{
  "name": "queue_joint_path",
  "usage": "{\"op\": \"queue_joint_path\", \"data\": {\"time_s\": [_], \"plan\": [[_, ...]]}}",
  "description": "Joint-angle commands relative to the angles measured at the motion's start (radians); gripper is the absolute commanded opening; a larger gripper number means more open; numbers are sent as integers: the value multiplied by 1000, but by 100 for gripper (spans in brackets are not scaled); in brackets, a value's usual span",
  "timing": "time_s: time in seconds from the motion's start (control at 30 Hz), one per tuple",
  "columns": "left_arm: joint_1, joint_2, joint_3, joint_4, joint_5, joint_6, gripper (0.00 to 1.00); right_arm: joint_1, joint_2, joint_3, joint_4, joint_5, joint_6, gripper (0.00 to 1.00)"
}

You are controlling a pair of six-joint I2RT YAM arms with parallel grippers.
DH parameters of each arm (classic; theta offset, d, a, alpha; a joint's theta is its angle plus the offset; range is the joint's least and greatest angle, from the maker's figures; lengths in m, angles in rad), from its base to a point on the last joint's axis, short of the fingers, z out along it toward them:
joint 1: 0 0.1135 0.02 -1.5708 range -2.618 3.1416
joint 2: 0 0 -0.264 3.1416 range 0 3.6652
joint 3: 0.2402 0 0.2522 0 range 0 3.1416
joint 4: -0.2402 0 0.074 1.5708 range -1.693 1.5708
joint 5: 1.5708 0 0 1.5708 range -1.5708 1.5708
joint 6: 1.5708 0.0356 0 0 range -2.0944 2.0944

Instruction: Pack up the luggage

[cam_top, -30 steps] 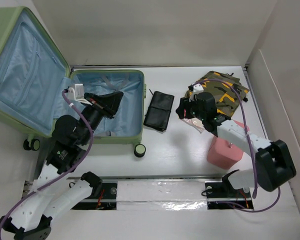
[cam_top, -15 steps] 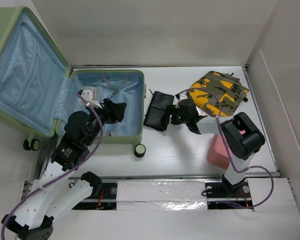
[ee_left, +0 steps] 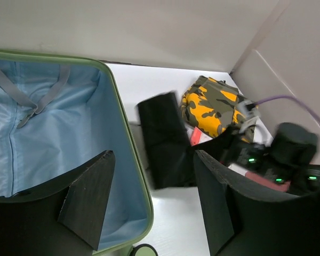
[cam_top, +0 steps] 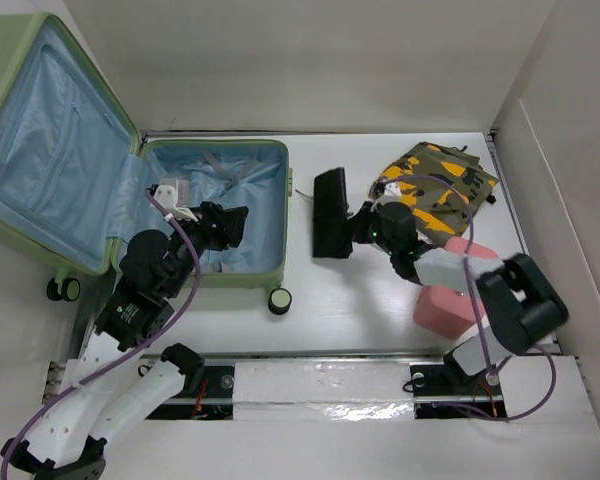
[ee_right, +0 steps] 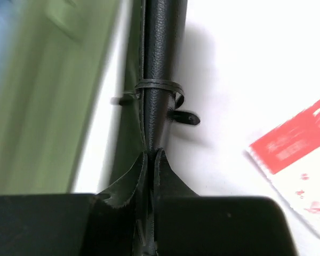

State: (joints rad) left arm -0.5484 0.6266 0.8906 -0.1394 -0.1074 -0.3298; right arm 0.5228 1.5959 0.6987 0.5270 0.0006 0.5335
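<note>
So the luggage (cam_top: 265, 200) takes up the whole left side of the table. It's wide open, with the lid leaning back at the far left and the base half lying flat, blue lining up. The left gripper (cam_top: 230, 222) hangs right over that base half, toward its right wall, with the fingers (ee_left: 90, 197) spread apart and nothing between them. From the left wrist cam you're looking down past the green rim at the stuff beside it. On the far right there's the camo bag (cam_top: 440, 180), and nearer the arms the pink pouch (cam_top: 448, 300), partly hidden under the right arm. Between the suitcase and the camo bag is a black wallet (cam_top: 329, 212), tipped up on its edge just beside the luggage's right wall. The right gripper (cam_top: 355, 232) is clamped tight on its near end, outside the case. A small red and white packet (ee_right: 298, 144) lies flat on the table just to the right of it.
</note>
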Motion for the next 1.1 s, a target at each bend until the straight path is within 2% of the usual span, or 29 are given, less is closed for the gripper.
{"op": "queue_joint_path", "data": {"time_s": [0.0, 0.1, 0.13, 0.27, 0.37, 0.43, 0.47, 0.5, 0.57, 0.63, 0.67, 0.7, 0.77, 0.8, 0.83, 0.87, 0.9, 0.93, 0.97, 1.03, 1.07], "plan": [[2, -30, -9, 41, -35, 12, 58, 26, -215, 76, -19, 124, -153, 0], [2, -54, -15, 41, -67, -2, 58, 51, -310, 165, -96, 122, -242, 0], [2, -64, -16, 46, -67, -5, 58, 63, -312, 200, -116, 69, -256, 0], [2, -85, -24, 69, -83, -8, 54, 149, -205, 437, -144, -66, -248, 0], [2, -87, 4, 44, -107, -14, 54, 196, -45, 562, -115, -157, -170, 0], [2, -96, 13, 52, -109, -29, 54, 217, 83, 692, -133, -215, -130, 38], [2, -96, 30, 50, -106, -35, 54, 217, 111, 728, -174, -231, -124, 61], [2, -87, 39, 43, -101, -38, 55, 217, 128, 754, -188, -237, -130, 88], [2, -70, 56, 24, -89, -49, 56, 201, 89, 705, -173, -209, -153, 94], [2, -24, 62, 18, -72, -63, 53, 160, -23, 572, -156, -165, -165, 92], [2, 31, 79, 14, -34, -66, 52, 132, -68, 471, -139, -121, -182, 76], [2, 63, 94, 14, -34, -66, 52, 132, -111, 470, -133, -120, -191, 61], [2, 126, 108, 23, 60, -86, 46, 95, -239, 330, -131, -59, -225, 25], [2, 189, 102, 40, 95, -100, 39, 86, -282, 287, -134, -35, -239, 6], [2, 221, 96, 85, 176, -116, 34, 86, -328, 245, -143, 51, -250, 0], [-25, 260, 97, 110, 192, -141, 28, 76, -418, 167, -165, 94, -259, 0], [-72, 353, 109, 125, 169, -144, 23, 60, -465, 129, -171, 126, -267, 0], [-161, 404, 128, 133, 129, -149, 12, 49, -506, 96, -182, 169, -273, 0], [-212, 462, 187, 135, 115, -150, 10, 22, -548, 52, -215, 177, -277, 0], [-345, 638, 267, 141, -43, -124, 9, -9, -666, 33, -269, 188, -290, 0], [-360, 701, 353, 141, -69, -112, 13, -23, -703, 33, -333, 193, -306, 0]]}}
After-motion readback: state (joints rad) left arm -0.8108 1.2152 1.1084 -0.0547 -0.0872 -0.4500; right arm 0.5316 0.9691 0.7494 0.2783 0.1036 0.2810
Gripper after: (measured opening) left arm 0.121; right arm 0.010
